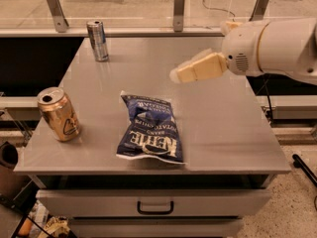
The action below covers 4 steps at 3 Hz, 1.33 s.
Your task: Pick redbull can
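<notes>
The redbull can (pixel 98 40) is slim, silver and blue, and stands upright at the far left corner of the grey table (pixel 223 133). My gripper (pixel 182 73), with cream-coloured fingers on a white arm, hangs above the table right of centre, pointing left. It is well to the right of the can and holds nothing that I can see.
A wider gold can (pixel 59 114) stands at the left edge, near the front. A blue Kettle chips bag (pixel 149 129) lies flat in the middle front. A glass barrier with metal posts (pixel 178 9) runs along the far edge. A drawer (pixel 154 204) sits under the table top.
</notes>
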Tool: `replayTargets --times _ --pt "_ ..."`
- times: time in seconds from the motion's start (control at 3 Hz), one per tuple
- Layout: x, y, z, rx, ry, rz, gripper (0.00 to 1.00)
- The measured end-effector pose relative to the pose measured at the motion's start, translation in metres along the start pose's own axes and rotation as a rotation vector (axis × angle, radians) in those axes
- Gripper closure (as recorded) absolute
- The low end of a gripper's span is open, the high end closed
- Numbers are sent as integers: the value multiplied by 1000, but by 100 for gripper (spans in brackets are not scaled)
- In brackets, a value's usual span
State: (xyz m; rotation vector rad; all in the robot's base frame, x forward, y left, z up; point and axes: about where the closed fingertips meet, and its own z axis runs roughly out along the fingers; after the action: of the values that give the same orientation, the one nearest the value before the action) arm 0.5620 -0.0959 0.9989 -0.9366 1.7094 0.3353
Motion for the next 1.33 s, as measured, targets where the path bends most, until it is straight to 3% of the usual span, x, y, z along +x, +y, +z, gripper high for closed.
replayTargets --times 0.33,0.67,1.0,1.33 --pt "-10 -14 -1 61 -26 -8 0" --pt "-10 -13 -1 60 -25 -8 0" --pt "-17 -13 13 45 -53 2 0" --pt "-31 -11 68 -14 -124 28 0"
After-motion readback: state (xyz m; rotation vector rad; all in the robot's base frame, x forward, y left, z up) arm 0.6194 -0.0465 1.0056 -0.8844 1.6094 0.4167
